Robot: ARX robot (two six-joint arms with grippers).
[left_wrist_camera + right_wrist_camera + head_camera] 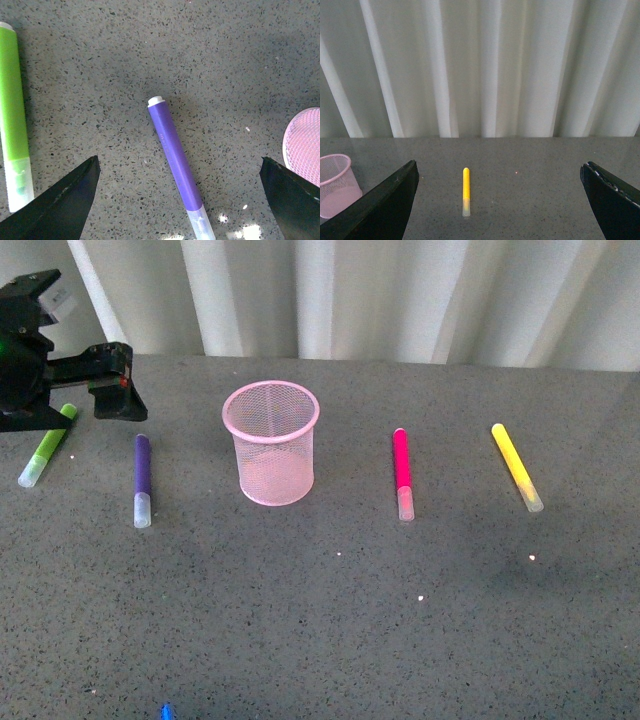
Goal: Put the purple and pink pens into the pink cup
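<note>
The purple pen (142,478) lies on the table left of the upright, empty pink cup (271,455). The pink pen (403,472) lies right of the cup. Both pens have their clear caps toward the front. My left gripper (115,390) hovers at the far left, above and behind the purple pen. In the left wrist view this gripper (178,159) is open, with the purple pen (175,162) lying between its spread fingers and the cup's rim (305,145) at the edge. My right gripper (500,163) is open and empty and is out of the front view.
A lime-green marker (47,445) lies left of the purple pen, also in the left wrist view (12,115). A yellow marker (516,466) lies at the right, also in the right wrist view (466,192). A white curtain hangs behind the grey table (350,620).
</note>
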